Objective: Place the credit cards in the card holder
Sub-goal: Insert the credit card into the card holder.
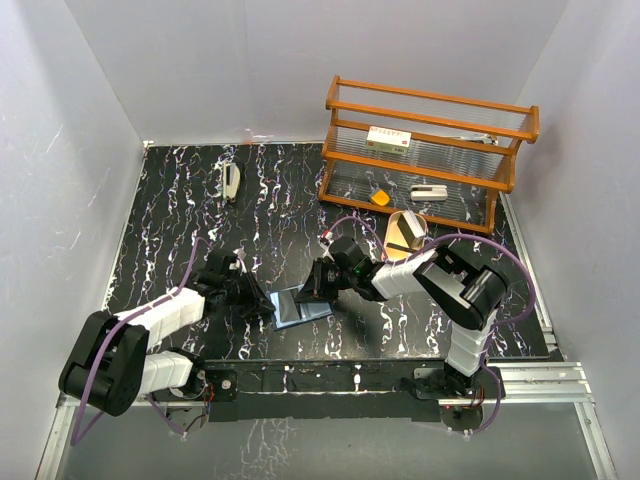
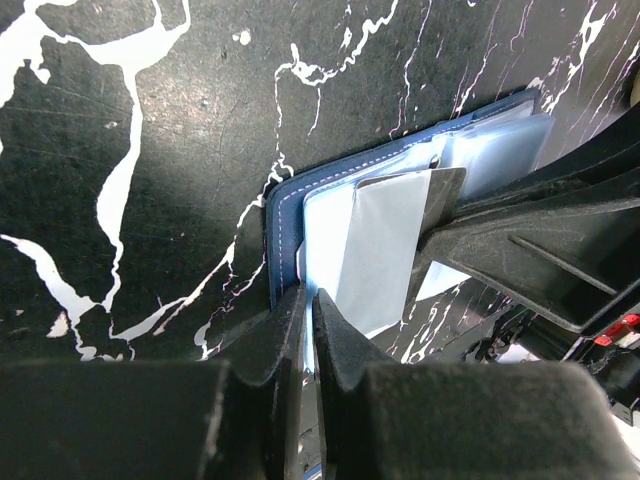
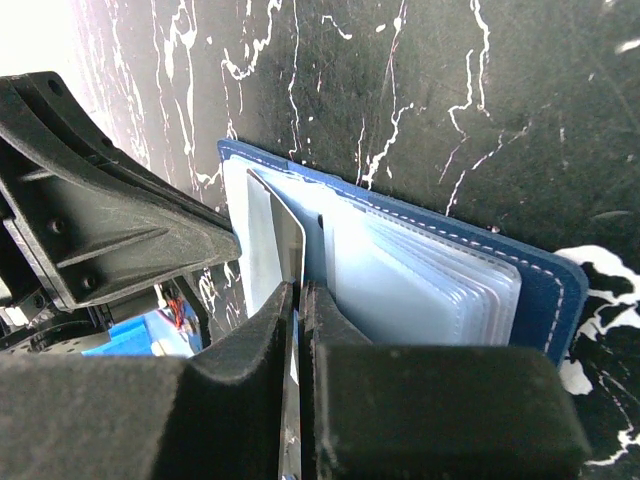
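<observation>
Two pinches, left tool (image 2: 308, 296) on card holder (image 2: 284, 215) edge, right tool (image 3: 298, 290) on grey card (image 3: 270, 232)

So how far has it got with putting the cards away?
Done: the holder lies open. In hand: the left hand pinches its edge while the right hand grips a grey card, most of it inside a sleeve, not yet seated. Left: pushing it home; whether more cards wait, I can't tell.

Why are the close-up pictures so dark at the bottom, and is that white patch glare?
Left wrist view: the black left claw fills the bottom, close and soft. Right wrist view: same for the right claw; light bleaches the top-left corner of the black marbled tabletop.
</observation>
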Controlling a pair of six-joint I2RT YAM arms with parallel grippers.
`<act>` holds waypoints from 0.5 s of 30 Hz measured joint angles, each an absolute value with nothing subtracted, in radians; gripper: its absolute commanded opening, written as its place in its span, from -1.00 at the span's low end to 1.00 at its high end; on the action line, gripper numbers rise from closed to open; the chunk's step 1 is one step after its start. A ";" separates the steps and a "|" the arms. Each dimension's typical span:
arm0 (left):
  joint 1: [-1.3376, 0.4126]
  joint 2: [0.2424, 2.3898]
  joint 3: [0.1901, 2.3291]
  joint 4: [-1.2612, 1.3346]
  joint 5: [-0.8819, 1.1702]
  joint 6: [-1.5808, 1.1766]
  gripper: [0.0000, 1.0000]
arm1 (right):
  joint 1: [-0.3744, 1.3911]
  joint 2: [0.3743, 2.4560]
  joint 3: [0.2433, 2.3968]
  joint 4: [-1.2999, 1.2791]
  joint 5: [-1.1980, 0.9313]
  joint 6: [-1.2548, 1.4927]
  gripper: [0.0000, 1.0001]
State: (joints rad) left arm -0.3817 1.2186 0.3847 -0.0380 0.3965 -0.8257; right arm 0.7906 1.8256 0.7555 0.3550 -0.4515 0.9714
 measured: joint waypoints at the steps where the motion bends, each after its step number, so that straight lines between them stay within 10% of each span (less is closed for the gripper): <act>1: -0.382 1.219 0.382 -0.034 0.398 -0.828 -0.88 | 0.792 1.826 0.756 0.355 -0.449 0.971 -1.00; 15: -0.382 1.247 0.387 -0.010 0.405 -0.805 -0.88 | 0.801 1.776 0.826 0.145 -0.390 0.857 -1.00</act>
State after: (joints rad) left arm -0.3820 1.2469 0.3866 -0.0101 0.4053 -0.8055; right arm 0.8005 1.7760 0.8265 0.1448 -0.3904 0.8570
